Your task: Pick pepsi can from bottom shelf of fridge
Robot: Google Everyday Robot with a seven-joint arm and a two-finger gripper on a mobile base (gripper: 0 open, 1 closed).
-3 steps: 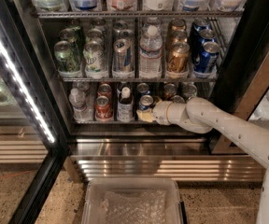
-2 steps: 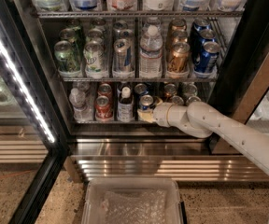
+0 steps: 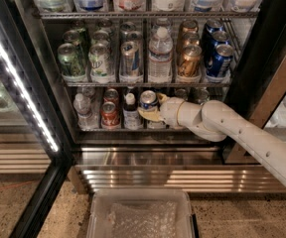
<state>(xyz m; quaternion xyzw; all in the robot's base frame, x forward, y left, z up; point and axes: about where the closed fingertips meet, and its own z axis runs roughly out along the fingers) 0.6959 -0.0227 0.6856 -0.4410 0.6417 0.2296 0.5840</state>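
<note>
Raised slightly since earlier, the gripper [image 3: 151, 108] clasps the pepsi can [image 3: 148, 98], fingers [image 3: 150, 116] hiding its lower half

Tool [image 3: 151, 107] on bottom shelf [image 3: 108, 130], bottle [image 3: 131, 112] adjacent

The bottom shelf [image 3: 108, 129] of the fridge [image 3: 182, 181] is stocked in lanes behind its thin front rail. From the left, a clear water bottle [image 3: 81, 111], a red cola can [image 3: 109, 114], a dark bottle with a white cap [image 3: 131, 111] and the pepsi can [image 3: 148, 102] are seen standing upright. Other cans [image 3: 200, 95] further right are partly hidden. The gripper [image 3: 154, 111] is held over the shelf, right at the pepsi can. Below, a clear plastic bin [image 3: 142, 213] is set on the speckled floor [image 3: 58, 214], just in front of the fridge's ribbed base.
</note>
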